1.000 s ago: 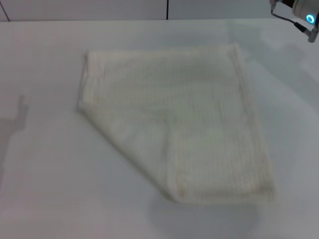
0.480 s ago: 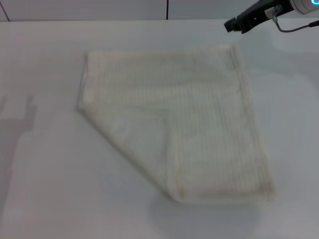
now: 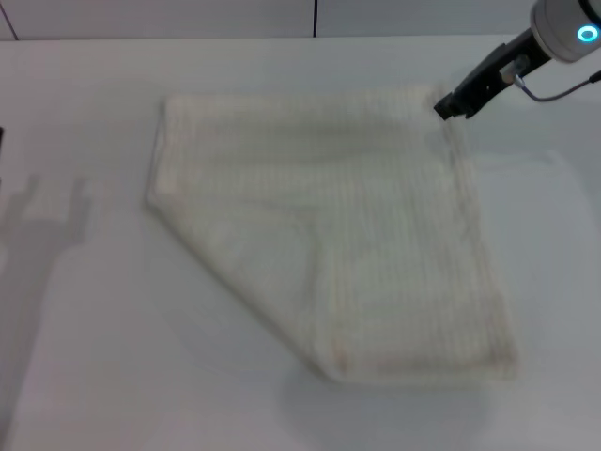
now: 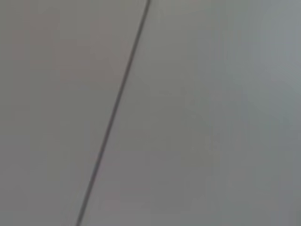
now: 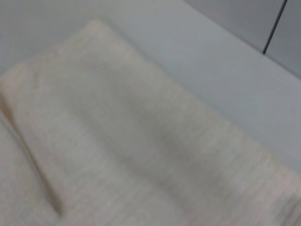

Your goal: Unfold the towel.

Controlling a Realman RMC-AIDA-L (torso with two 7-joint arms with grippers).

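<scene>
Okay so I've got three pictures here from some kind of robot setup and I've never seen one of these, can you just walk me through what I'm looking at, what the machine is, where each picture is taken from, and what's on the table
This is a two-armed robot with a gripper on each arm and three cameras. The head view looks forward and down from the robot's head onto a pale table. On it lies the towel, a cream-white cloth with a fine grid texture, folded over itself. The dark tip reaching in from the far right is the right gripper, poised at the towel's far right corner; whether it touches the cloth cannot be told. Nothing is held yet as far as the pictures show.

The right wrist view comes from a camera on that arm, looking close at the towel and the table beyond. The left wrist view shows only a plain grey surface crossed by a dark line; the left gripper appears nowhere.
</scene>
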